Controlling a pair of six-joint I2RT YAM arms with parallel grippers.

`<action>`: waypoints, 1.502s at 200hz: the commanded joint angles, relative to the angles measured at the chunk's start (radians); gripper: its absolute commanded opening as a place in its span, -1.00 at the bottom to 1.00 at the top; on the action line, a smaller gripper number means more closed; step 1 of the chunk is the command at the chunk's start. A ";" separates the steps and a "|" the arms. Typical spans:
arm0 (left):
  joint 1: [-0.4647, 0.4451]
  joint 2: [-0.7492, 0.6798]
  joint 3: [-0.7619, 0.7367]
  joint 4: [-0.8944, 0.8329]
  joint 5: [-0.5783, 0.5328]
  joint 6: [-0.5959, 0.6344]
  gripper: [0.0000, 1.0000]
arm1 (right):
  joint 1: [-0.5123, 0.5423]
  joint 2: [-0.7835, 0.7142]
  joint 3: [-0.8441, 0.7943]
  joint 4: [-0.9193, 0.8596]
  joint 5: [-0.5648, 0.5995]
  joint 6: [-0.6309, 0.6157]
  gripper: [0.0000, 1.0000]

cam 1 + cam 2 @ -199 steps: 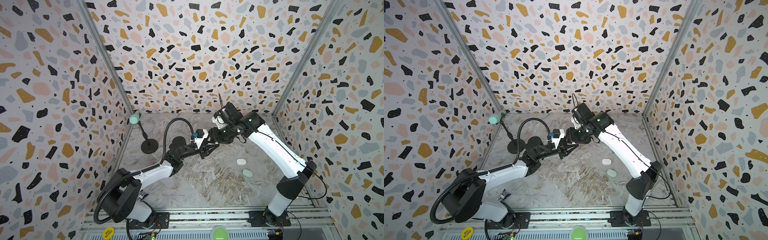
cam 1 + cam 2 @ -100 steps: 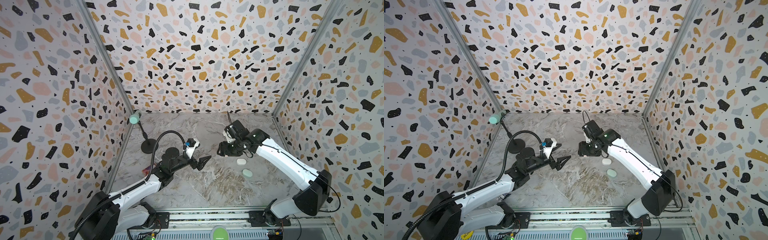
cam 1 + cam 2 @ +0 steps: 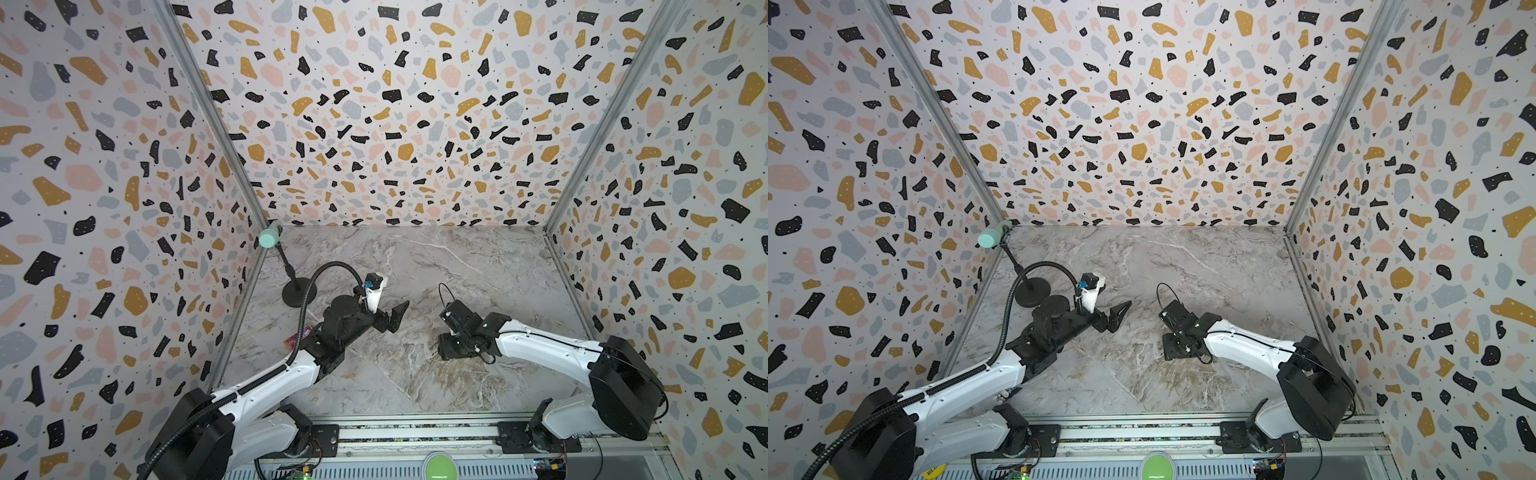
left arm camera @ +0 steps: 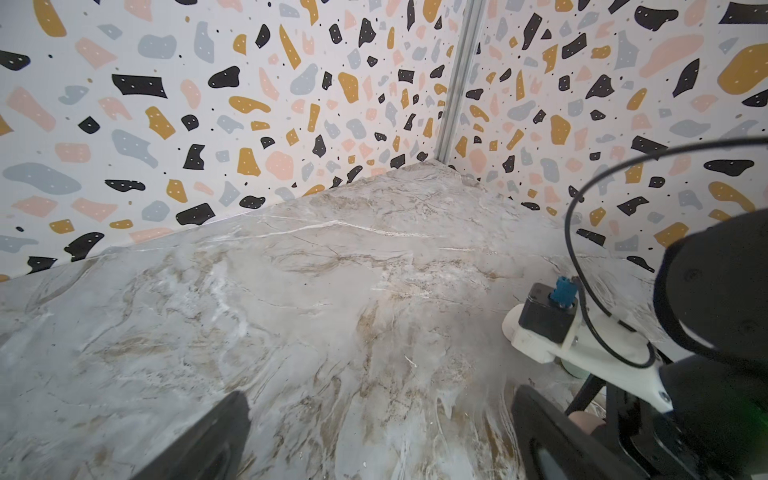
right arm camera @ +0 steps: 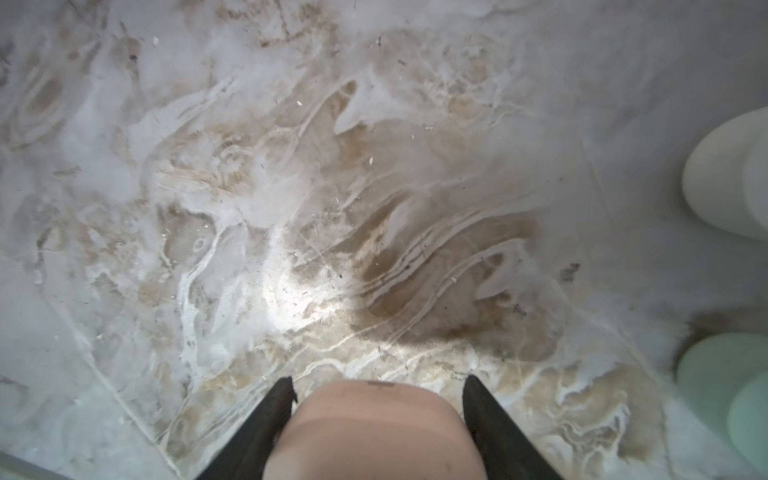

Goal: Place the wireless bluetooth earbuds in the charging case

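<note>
Pale pink charging case (image 5: 374, 436), gripped at the marbled desk (image 3: 415, 390).
It is held, lid shut, between the fingers of the right claw (image 5: 378, 384), set partway closed upon it; a white case (image 5: 723, 183) and a mint green case (image 5: 723, 395) are laid nearby on the desk. The left claw (image 3: 397, 319) is spread wide, nothing held. The earbuds cannot be made out.

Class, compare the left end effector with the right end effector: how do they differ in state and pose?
The left end effector stands wide open and empty; the right end effector grips a pink charging case. The left one points across the table; the right one points down at it. Both have black fingers.
</note>
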 commanded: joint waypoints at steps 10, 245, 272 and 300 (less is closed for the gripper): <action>0.006 -0.015 -0.014 0.021 -0.045 -0.005 1.00 | 0.020 -0.008 -0.049 0.076 0.051 0.049 0.00; 0.234 -0.102 -0.112 0.046 -0.333 0.087 1.00 | -0.316 -0.213 0.105 0.101 0.076 -0.285 0.98; 0.291 -0.122 -0.166 0.088 -0.330 0.111 1.00 | -0.396 -0.184 0.071 0.265 0.157 -0.422 0.98; 0.341 -0.158 -0.255 0.176 -0.370 0.118 1.00 | -0.483 -0.157 -0.014 0.484 0.189 -0.555 0.99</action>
